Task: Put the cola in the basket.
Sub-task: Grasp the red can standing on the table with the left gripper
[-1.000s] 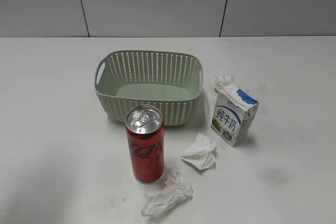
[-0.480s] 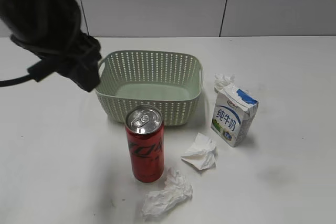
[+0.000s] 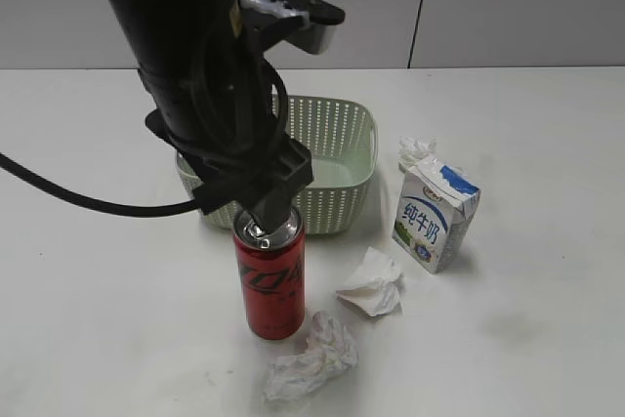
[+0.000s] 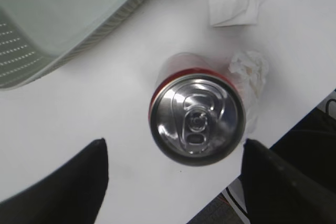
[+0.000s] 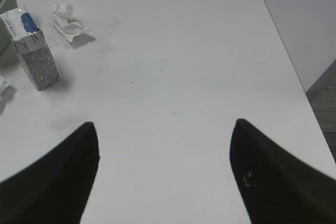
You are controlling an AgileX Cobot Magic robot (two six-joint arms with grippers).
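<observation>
The cola [image 3: 271,275] is a tall red can with a silver top, upright on the white table just in front of the basket [image 3: 347,158]. The basket is pale green with slotted walls, partly hidden by my left arm. My left gripper [image 3: 266,210] hangs directly above the can's top, open and empty. In the left wrist view the can's top [image 4: 198,121] lies just ahead of the open jaws [image 4: 173,148], with the basket's corner [image 4: 47,40] at upper left. My right gripper [image 5: 164,127] is open over bare table, out of the exterior view.
A white-and-blue milk carton [image 3: 436,214] stands right of the basket and shows in the right wrist view [image 5: 31,45]. Crumpled tissues [image 3: 416,150] lie by the can [image 3: 311,358], beside it [image 3: 373,283] and behind the carton. The table's near edge [image 4: 294,124] is close to the can.
My left arm has swung in from the upper left, across the basket, and now stands over the cola. The can, basket and carton have not moved.
</observation>
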